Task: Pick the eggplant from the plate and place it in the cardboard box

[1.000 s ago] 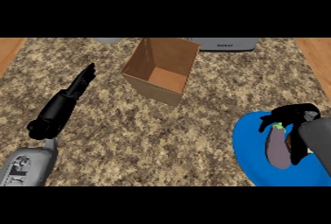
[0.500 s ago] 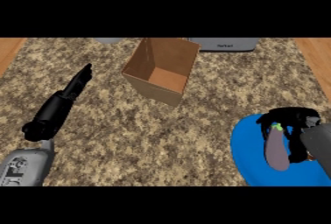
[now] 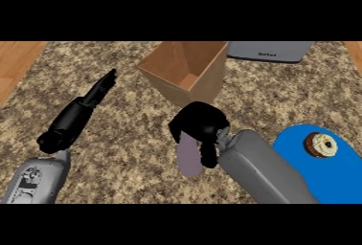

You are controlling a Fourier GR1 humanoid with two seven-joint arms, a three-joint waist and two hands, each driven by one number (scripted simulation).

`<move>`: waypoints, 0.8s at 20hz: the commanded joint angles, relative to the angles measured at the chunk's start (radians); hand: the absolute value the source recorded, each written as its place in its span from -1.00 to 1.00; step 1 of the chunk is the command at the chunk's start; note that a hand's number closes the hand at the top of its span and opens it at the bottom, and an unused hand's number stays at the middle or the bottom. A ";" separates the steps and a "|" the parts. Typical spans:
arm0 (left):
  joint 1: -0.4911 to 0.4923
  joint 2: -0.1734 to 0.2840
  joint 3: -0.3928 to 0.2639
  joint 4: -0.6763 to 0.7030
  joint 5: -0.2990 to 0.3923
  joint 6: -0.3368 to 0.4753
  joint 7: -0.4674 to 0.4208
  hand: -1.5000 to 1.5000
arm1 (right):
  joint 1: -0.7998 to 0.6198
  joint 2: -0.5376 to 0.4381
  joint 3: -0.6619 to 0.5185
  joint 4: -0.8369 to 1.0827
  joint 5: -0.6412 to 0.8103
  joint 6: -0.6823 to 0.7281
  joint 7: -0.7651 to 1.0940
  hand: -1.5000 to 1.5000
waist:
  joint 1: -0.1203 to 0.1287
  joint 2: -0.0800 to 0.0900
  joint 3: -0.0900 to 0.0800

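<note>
Right hand [image 3: 200,125] is curled round the eggplant [image 3: 188,158], which hangs below it just in front of the box [image 3: 185,69], off the plate [image 3: 332,170]. Best to lift clear of the near wall, centre over the opening, then let go. Left hand [image 3: 96,93] rests left of the box, fingers straight.

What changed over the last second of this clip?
The right hand, curled round the purple eggplant, has lifted it off the blue plate and carried it left toward the open cardboard box. A doughnut now shows on the plate. The left hand stayed straight and still.
</note>
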 commanded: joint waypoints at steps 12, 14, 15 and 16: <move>-0.043 -0.027 -0.004 0.041 -0.024 0.025 0.002 0.00 | -0.398 0.116 0.249 -0.066 -0.028 -0.611 0.480 1.00 | -0.023 0.001 -0.003; -0.028 -0.005 0.011 0.017 -0.007 0.007 0.019 0.00 | -0.397 0.116 0.236 -0.086 -0.058 -0.683 0.592 1.00 | -0.025 -0.004 -0.002; -0.025 -0.016 -0.002 0.031 -0.029 0.023 0.014 0.00 | -0.442 0.116 0.180 -0.038 -0.062 -0.711 0.586 1.00 | -0.033 0.002 -0.002; -0.016 -0.009 0.003 0.036 -0.013 0.003 -0.009 0.00 | -0.447 0.116 0.200 -0.030 -0.080 -0.746 0.669 1.00 | -0.022 0.001 -0.003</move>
